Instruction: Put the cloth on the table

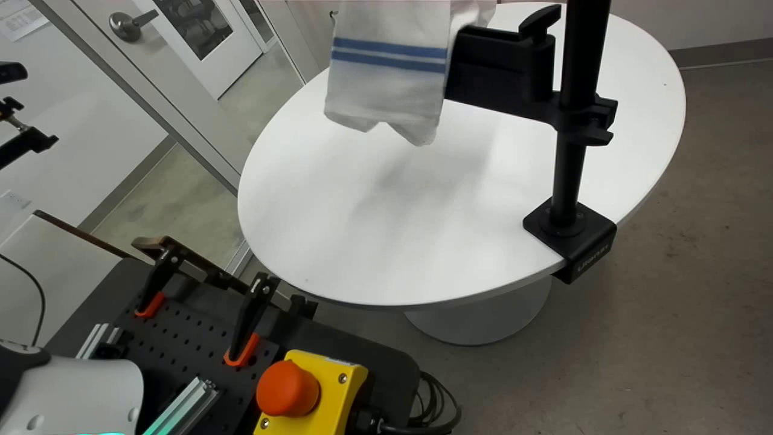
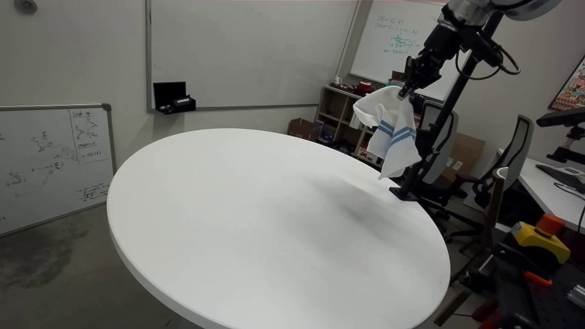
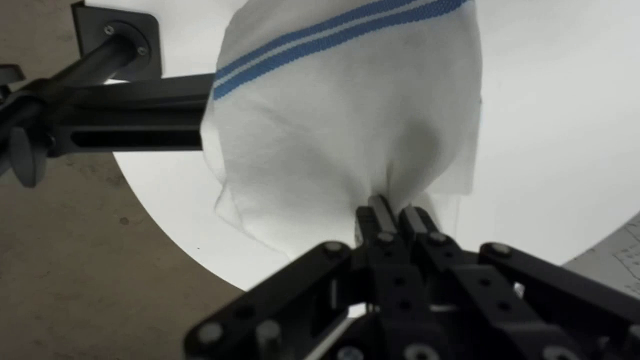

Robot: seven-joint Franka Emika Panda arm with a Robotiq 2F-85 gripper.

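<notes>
The cloth (image 1: 386,84) is white with two blue stripes and hangs in folds above the table. It also shows in an exterior view (image 2: 395,137) and fills the middle of the wrist view (image 3: 325,125). My gripper (image 3: 395,210) is shut on a pinched part of the cloth; its fingertips (image 2: 403,93) show at the cloth's top in an exterior view. The table (image 1: 362,229) is round and white; its top (image 2: 256,219) carries a soft shadow below the cloth. The cloth's lower end appears apart from the tabletop. The gripper is out of the frame in an exterior view.
A black stand (image 1: 570,175) is clamped at the table edge, its pole (image 2: 438,123) rising beside the cloth. Its side bracket (image 3: 135,115) reaches behind the cloth; I cannot tell whether they touch. A yellow emergency-stop box (image 1: 320,393) sits on the black robot bench (image 1: 199,326).
</notes>
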